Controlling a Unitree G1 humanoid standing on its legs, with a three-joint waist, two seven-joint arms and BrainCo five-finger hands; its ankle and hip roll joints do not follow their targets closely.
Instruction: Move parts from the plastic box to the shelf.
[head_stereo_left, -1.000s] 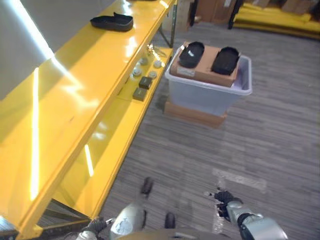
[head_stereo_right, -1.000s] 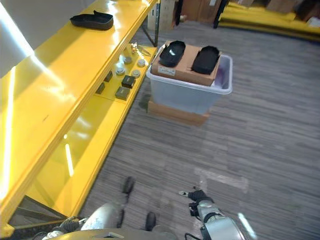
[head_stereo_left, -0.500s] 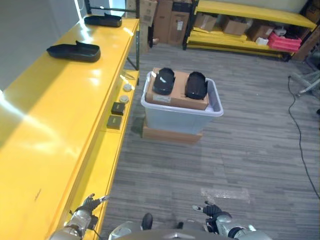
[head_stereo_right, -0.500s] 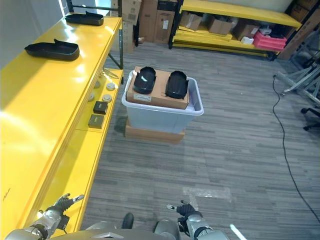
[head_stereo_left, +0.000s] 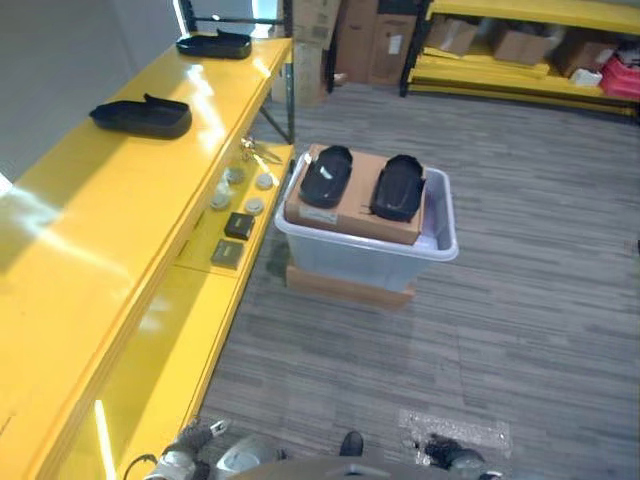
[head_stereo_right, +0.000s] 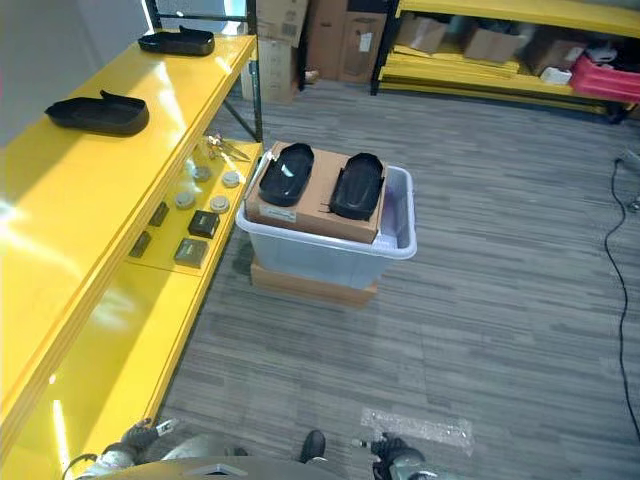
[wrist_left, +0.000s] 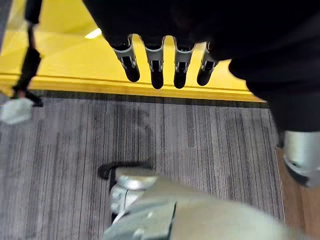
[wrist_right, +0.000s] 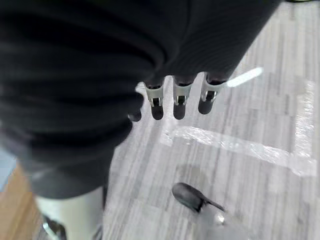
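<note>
Translucent plastic box (head_stereo_left: 372, 262), 12 o'clock, held two black moulded parts (head_stereo_left: 326, 176). Long yellow metal shelf (head_stereo_left: 90, 260), 9 o'clock. Left hand (wrist_left: 160, 62) and right hand (wrist_right: 179, 97) empty, fingers relaxed.

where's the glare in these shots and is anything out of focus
Left eye view: bright glare patches on the yellow shelf top near the black parts. Right wrist view: a bright streak on the floor past the right hand, whose ribbed cover is blurred. Left wrist view: left hand sharp, foreground soft.

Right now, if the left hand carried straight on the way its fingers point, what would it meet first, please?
Probably the yellow shelf: the left hand's straight fingers point at its low front edge, with nothing visible between. Depth is uncertain.
</note>
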